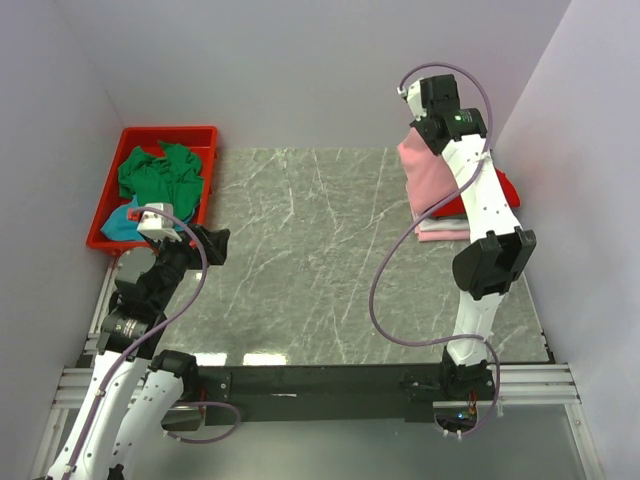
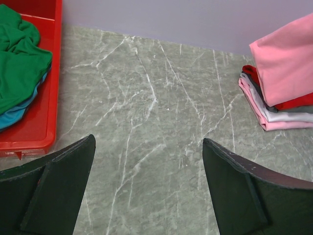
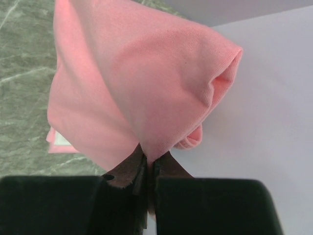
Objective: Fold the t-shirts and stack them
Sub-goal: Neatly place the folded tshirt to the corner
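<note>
Upper right of the overhead view, the right gripper (image 3: 146, 164) has its jaws pressed together on a bunched fold of the soft salmon-pink cloth t-shirt (image 3: 137, 88), which hangs over the low stack of folded t-shirts (image 2: 274, 115), pale pink at the bottom, red above. At lower left, the left gripper (image 2: 148, 147) hovers with its fingers spread wide over the grey-green marbled tabletop (image 2: 146, 98). Just beside it sits the red plastic bin (image 2: 29, 139), where a crumpled green t-shirt (image 2: 19, 63) lies on a teal t-shirt (image 2: 10, 117).

Green marble-look tabletop (image 1: 300, 260); plain pale walls (image 1: 300, 70) on three sides.
</note>
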You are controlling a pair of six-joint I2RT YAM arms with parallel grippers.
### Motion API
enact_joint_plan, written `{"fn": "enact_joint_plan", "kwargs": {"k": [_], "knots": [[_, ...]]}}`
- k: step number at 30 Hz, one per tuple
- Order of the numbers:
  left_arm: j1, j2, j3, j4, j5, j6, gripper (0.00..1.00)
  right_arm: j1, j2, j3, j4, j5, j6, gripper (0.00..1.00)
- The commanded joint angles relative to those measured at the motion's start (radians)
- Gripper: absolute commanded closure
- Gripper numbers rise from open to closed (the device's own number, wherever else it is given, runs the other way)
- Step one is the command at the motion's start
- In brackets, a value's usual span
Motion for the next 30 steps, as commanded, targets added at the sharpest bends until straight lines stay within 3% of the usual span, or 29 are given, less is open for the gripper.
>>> {"fn": "enact_joint_plan", "kwargs": {"k": [1,30], "knots": [[0.003,0.005,-0.001,0.039,0.001,0.025,0.04,-0.013,-0.096,0.047,0.024,0.009,-0.022,1.0],[0.003,0.022,-0.003,0.036,0.003,0.025,0.04,-0.081,-0.145,-0.015,-0.013,-0.097,-0.101,1.0]]}}
